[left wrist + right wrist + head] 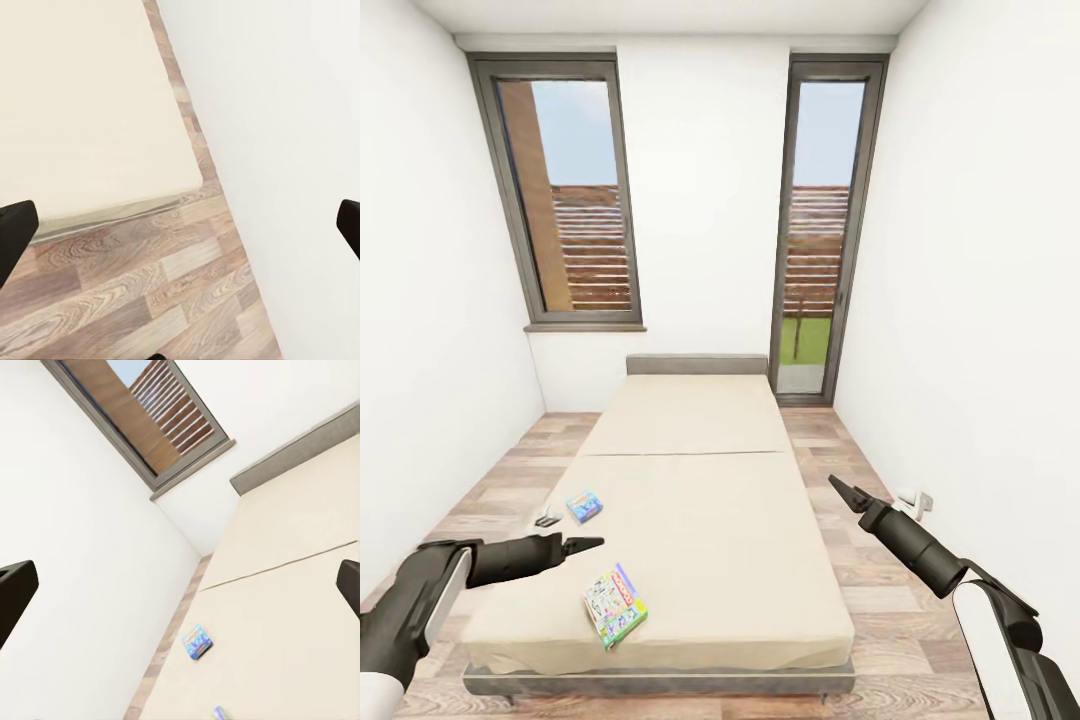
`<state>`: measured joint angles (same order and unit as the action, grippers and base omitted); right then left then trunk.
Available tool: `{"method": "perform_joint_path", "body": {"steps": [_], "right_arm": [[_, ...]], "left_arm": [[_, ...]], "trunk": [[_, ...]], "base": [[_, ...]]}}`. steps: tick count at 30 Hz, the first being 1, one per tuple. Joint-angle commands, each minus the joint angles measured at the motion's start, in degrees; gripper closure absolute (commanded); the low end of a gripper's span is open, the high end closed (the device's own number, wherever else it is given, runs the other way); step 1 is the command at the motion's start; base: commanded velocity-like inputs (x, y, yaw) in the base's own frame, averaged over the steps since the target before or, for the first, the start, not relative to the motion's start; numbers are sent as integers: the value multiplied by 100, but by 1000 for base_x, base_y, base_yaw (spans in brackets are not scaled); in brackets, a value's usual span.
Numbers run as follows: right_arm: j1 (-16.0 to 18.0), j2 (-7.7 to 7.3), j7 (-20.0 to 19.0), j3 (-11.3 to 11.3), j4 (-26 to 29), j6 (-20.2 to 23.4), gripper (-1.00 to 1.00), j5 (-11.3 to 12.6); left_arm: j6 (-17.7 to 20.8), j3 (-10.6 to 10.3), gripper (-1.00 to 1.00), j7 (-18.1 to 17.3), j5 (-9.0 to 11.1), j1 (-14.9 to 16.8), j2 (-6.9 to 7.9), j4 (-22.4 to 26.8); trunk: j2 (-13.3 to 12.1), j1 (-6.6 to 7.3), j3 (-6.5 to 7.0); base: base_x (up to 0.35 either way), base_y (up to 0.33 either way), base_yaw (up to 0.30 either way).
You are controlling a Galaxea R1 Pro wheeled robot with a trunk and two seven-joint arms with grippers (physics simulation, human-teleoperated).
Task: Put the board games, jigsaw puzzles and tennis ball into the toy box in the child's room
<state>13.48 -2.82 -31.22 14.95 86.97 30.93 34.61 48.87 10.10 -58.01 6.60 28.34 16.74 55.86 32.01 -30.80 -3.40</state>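
Board games lay on bed [710, 520]: larger [614, 604] near foot, smaller [584, 506] by left edge. Approach step judged underway; left gripper [588, 544] and right gripper [842, 489] spread wide, empty. Next: reaching for nearer box.

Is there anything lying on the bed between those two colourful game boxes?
No. In the head view, only bare beige mattress lies between the small board game and the larger board game.
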Motion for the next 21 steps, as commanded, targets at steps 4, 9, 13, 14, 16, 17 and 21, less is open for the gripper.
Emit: {"method": "perform_joint_path", "body": {"steps": [4, 9, 13, 14, 16, 17, 21], "right_arm": [[3, 1, 156, 8, -9, 52, -100, 49], [4, 2, 492, 0, 11, 80, -100, 54], [1, 8, 790, -121, 69, 118, -100, 54], [0, 8, 817, -163, 79, 123, -100, 54], [-2, 4, 877, -316, 106, 135, -100, 78], [-2, 4, 880, -361, 110, 134, -100, 103], [-3, 11, 856, -462, 181, 147, -100, 142]], "left_arm": [[23, 10, -100, 202, 25, 8, -50, -284], [-184, 38, -100, 273, 30, 34, -54, -846], [-591, 151, -100, 293, 56, 55, -38, -1620], [-633, 197, -100, 296, 58, 57, -37, -1740], [-753, 446, -100, 300, 62, 67, -36, -2089], [-797, 592, -100, 302, 60, 70, -41, -2192], [-862, 975, -100, 335, 54, 69, -58, -2388]], "trunk": [[173, -91, -84], [373, -201, -174], [534, -289, -246], [574, -311, -263], [654, -354, -299], [694, -376, -317], [855, -464, -389]], "base": [[0, 0, 0], [0, 0, 0], [0, 0, 0], [0, 0, 0], [0, 0, 0], [0, 0, 0], [0, 0, 0]]}}
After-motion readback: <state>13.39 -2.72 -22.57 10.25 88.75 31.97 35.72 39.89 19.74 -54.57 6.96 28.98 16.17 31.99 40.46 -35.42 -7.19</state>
